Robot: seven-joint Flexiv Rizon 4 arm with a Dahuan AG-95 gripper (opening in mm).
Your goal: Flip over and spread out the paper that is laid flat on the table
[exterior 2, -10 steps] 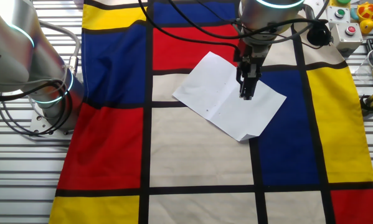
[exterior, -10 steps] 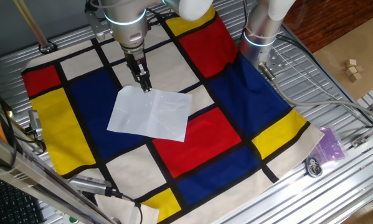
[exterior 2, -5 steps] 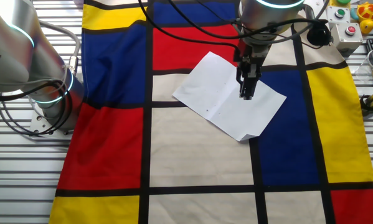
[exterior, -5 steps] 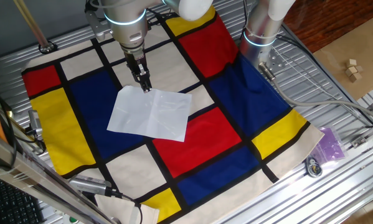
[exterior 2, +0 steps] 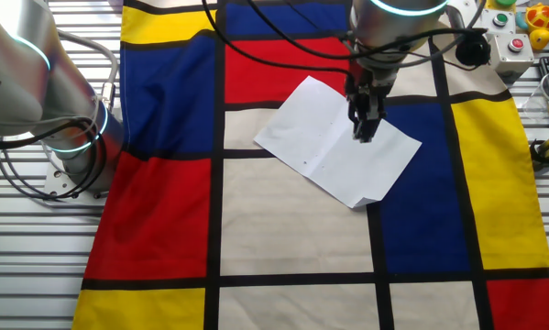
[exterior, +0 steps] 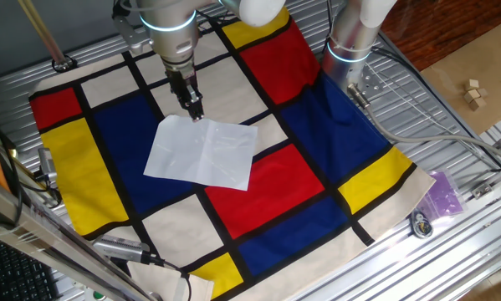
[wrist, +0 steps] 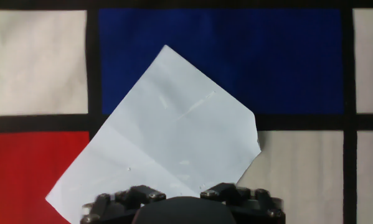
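The white paper [exterior: 204, 153] lies flat on the colour-block cloth of the table [exterior: 300, 188], over blue, cream and red blocks. It also shows in the other fixed view [exterior 2: 334, 147] and in the hand view [wrist: 167, 137], with faint creases. My gripper [exterior: 196, 112] hangs well above the paper's far edge, fingers apart and holding nothing; the other fixed view shows it [exterior 2: 364, 134] over the sheet's upper right part. In the hand view the gripper's two fingers show at the bottom edge, either side of its dark body.
A second arm's base [exterior: 350, 42] stands at the cloth's far right edge, also in the other fixed view [exterior 2: 68, 119]. A button box [exterior 2: 512, 27] sits at one corner. A purple bag [exterior: 442, 194] and cables lie on the ribbed metal, small wooden blocks on a brown board beyond it.
The gripper is still above the paper's edge. The paper has not moved.
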